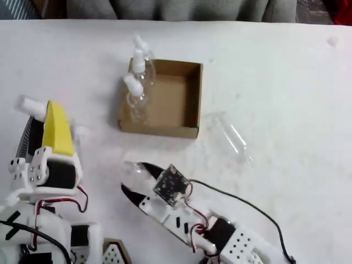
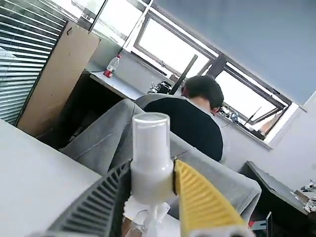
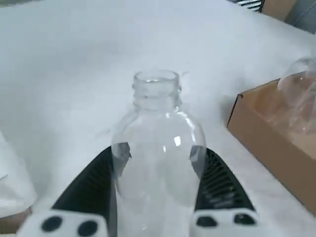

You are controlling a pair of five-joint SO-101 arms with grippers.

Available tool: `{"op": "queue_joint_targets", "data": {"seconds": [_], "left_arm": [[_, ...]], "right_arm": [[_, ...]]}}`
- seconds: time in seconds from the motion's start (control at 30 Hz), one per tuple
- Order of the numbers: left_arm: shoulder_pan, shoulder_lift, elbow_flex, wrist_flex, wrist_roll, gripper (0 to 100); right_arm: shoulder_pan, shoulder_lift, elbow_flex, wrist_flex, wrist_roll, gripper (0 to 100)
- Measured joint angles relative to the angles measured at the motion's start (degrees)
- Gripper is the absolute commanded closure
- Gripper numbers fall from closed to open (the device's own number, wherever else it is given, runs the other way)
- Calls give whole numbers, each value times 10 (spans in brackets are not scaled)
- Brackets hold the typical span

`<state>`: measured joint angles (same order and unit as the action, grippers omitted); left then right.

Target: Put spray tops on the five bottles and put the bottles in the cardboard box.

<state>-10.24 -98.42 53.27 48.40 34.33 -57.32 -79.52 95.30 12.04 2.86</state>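
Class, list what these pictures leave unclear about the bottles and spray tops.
High view: the clear plastic bottle between the right gripper's black fingers blurs into the white table.
Right wrist view: the edge crops that bottle's base and the brown cardboard box.
Left wrist view: the edge crops the white spray top's tube.

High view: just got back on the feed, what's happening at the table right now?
The left gripper is closed on a spray top, held up off the table. The right gripper is clamped around an open bottle with no top on it, next to the cardboard box. Three capped bottles are in the box along one side. Another uncapped bottle lies on its side on the table beside the box.
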Motion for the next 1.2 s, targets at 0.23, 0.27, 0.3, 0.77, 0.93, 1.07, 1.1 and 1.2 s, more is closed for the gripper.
{"op": "queue_joint_targets", "data": {"seconds": [0.23,0.27,0.3,0.77,0.93,1.07,1.1,1.2], "left_arm": [[53,0,24,0,-1,980],[55,0,25,0,-3,980],[57,0,25,0,-3,980],[100,0,59,0,-40,980],[106,0,63,6,-42,980],[108,0,63,14,-47,980],[106,0,63,17,-46,980],[106,0,63,18,-55,980]], "right_arm": [[0,121,-26,-45,0,982],[0,132,-26,-59,0,982],[0,142,-27,-70,0,982],[16,165,-28,-113,0,982],[15,165,-28,-113,0,982],[17,165,-28,-113,0,982],[18,165,-28,-113,0,982],[18,165,-28,-113,0,982]]}}
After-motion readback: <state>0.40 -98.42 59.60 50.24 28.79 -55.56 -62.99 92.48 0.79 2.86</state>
